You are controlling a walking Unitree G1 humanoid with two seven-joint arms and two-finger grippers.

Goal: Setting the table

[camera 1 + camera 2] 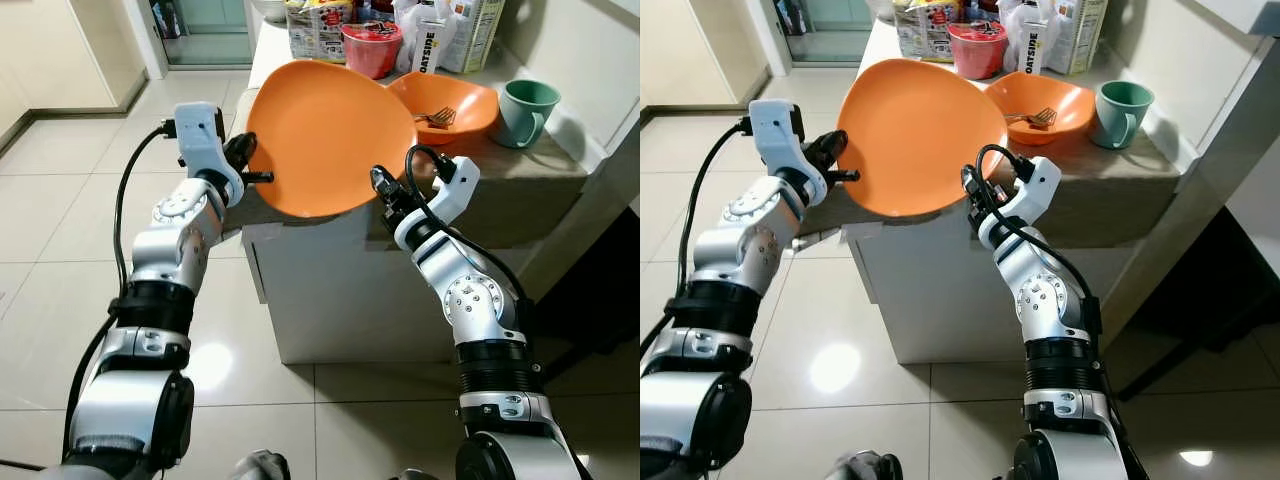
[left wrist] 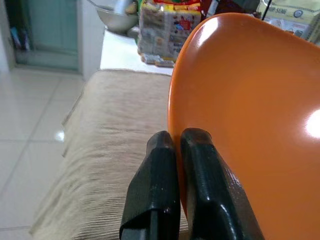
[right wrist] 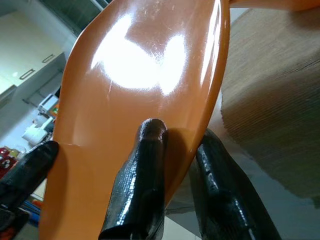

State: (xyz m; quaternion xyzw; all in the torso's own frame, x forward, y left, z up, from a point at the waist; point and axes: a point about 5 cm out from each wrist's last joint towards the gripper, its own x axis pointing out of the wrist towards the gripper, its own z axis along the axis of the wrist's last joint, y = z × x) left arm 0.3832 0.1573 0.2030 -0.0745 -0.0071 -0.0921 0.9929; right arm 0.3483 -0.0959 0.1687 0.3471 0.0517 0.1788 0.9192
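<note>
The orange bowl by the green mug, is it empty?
No, the orange bowl beside the green mug holds a fork lying inside it.

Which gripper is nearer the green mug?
Right. The right gripper pinches the orange plate's near-right rim, nearer the green mug; the left gripper clamps its left rim.

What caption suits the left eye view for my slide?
Both pincers, left and right, grip a tilted orange plate.

Glossy pale floor tiles (image 1: 60, 200), white counter (image 1: 330, 290)
</note>
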